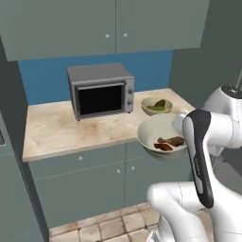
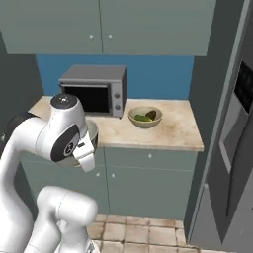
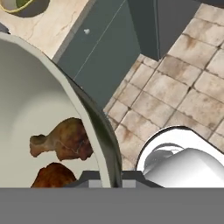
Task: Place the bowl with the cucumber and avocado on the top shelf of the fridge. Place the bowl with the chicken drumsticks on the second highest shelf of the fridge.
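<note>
You are facing a grey-green kitchen with a blue back wall, upper cabinets and a pale stone bench (image 1: 56,130) over matching lower cabinets (image 1: 80,184); the floor (image 3: 183,92) is beige tile. A grey toaster oven (image 1: 100,91) sits toward the back of the bench, near its middle. Just beside it, toward the bench's right end, stands the bowl with the cucumber and avocado (image 1: 156,106), resting on the bench. In the right base view the fridge (image 2: 232,148) rises past the right end of the bench, its door shut, with the black dispenser panel and dark handle facing you.

The bowl with the chicken drumsticks (image 1: 160,134) is off the bench, in the air in front of its front edge near the right end, slightly tilted. The chicken drumsticks (image 3: 61,142) lie in its bottom. In the hand view, your hand (image 3: 110,177) is closed on this bowl's rim, one finger on each side of the wall.
</note>
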